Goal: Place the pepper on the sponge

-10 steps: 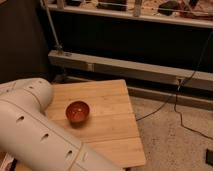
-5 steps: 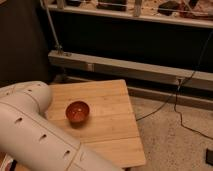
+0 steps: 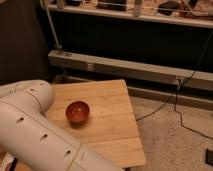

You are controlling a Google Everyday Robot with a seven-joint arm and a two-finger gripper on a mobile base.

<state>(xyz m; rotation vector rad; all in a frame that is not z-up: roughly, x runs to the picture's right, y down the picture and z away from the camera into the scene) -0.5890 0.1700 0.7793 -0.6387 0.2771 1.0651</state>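
Neither the pepper nor the sponge shows in the camera view; both are hidden or out of view. My white arm [image 3: 35, 127] fills the lower left and covers the near left part of the wooden table [image 3: 112, 127]. The gripper itself is out of view past the frame's lower edge. A round red-orange bowl [image 3: 77, 111] sits on the table just right of the arm's elbow.
The table's right edge drops to a speckled floor [image 3: 175, 140]. A black cable [image 3: 187, 80] trails across that floor from the wall rail [image 3: 130, 70]. A dark panel and a railing stand behind the table. A small dark object [image 3: 209, 156] lies at the far right.
The arm's elbow has shifted slightly; the bowl and the table stay where they were.
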